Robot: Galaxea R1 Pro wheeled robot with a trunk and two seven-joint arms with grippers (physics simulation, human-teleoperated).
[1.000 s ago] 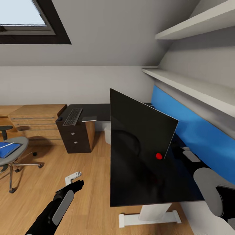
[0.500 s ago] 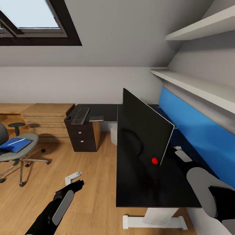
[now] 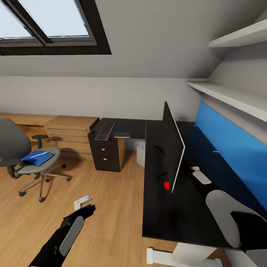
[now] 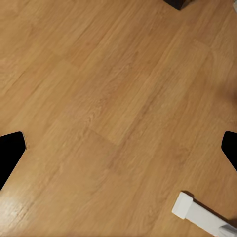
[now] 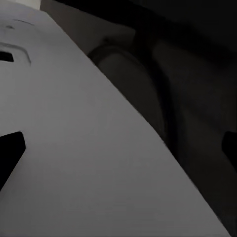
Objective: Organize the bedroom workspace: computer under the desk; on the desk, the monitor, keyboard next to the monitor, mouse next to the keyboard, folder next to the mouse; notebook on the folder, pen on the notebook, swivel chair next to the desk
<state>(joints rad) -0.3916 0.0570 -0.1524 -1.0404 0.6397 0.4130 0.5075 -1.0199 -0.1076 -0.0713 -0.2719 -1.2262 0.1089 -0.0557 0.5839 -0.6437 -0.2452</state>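
The black monitor [image 3: 172, 145] stands edge-on on the glossy black desk [image 3: 159, 218]. The keyboard [image 3: 105, 131] lies on the desk's far wing, with a flat grey thing [image 3: 122, 135] beside it. At the left, the grey swivel chair [image 3: 15, 142] carries the blue folder [image 3: 37, 158] with the white pen [image 3: 39, 154] on it. The pale computer [image 3: 141, 155] sits under the desk. My left gripper [image 3: 87, 209] [image 4: 118, 153] hangs open over bare floor. My right gripper [image 5: 118, 148] is open, close to the monitor's white back and dark stand. The small pale oval [image 3: 202, 177] behind the monitor is a pad on my right arm.
A dark drawer unit [image 3: 107, 155] stands under the desk's far wing, with low light-wood cabinets [image 3: 70, 129] along the back wall. White shelves [image 3: 230, 98] run above the blue back panel [image 3: 230, 148]. Wood floor [image 3: 111, 207] lies between chair and desk.
The camera has swung left: more of the chair is now in view and the desk sits further right. The monitor now shows edge-on. The left arm holds the same place in the picture; the right arm has shifted left.
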